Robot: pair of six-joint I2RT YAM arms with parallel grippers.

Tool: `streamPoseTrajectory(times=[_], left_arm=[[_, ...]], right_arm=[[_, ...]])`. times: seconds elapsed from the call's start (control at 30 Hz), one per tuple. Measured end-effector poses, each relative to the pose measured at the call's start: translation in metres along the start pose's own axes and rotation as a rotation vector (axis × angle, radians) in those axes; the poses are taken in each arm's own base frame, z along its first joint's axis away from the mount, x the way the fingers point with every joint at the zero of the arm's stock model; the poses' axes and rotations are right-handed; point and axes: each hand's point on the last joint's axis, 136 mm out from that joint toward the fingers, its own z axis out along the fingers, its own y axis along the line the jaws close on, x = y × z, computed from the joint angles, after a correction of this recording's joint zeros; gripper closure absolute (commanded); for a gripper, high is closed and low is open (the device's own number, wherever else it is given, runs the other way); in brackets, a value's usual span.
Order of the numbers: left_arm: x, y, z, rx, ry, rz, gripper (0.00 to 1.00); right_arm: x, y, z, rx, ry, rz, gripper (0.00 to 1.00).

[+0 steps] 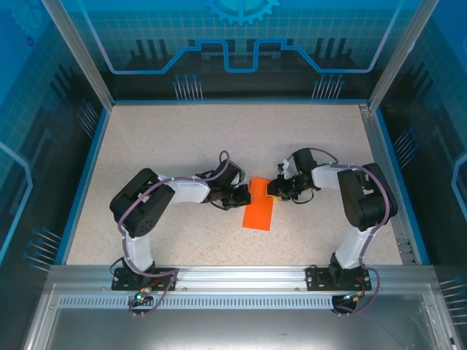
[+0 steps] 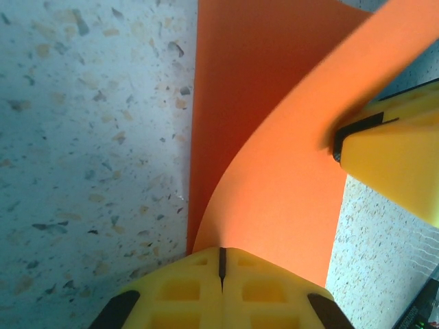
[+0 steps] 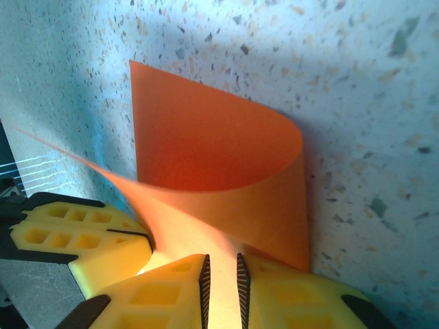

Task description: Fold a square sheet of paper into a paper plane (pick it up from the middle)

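The sheet of paper (image 1: 258,206) is found in the middle of the surface (image 1: 182,138), between the two arms. It is bent over on itself. The lower part is laid flat on the surface, while the upper part is raised in a soft curve above it, and no sharp crease is seen at the bend yet. The raised edge appears to be held at one place so that it can be carried over and lined up with the flat part, which would give a straight first fold.

The left gripper (image 2: 221,255) is closed tight, only a hairline slit being left between its pads. The curved edge of the paper is met right at its tips and appears to be pinched there. The right gripper (image 3: 221,264) is closed to a narrow gap, in which orange paper can be seen, but the same raised edge is judged not to be gripped by it, just beside the left one.
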Motion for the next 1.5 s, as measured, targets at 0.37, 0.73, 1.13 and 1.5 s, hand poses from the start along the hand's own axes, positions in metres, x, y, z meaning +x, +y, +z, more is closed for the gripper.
streamPoseTrajectory(times=[0.37, 0.73, 1.13, 1.5], left_arm=[[0.0, 0.0, 0.0, -0.004, 0.003, -0.002, 1.0], [0.0, 0.0, 0.0, -0.006, 0.004, 0.0, 1.0], [0.0, 0.001, 0.0, -0.007, 0.006, -0.001, 1.0], [0.0, 0.0, 0.0, -0.007, 0.005, -0.001, 1.0]], right_arm=[[-0.033, 0.004, 0.002, 0.018, -0.033, -0.013, 0.79], [-0.034, -0.001, 0.002, 0.037, -0.019, 0.009, 0.79], [-0.049, -0.007, 0.002, 0.058, -0.031, 0.016, 0.8], [-0.05, -0.005, 0.0, 0.046, -0.029, 0.014, 0.8]])
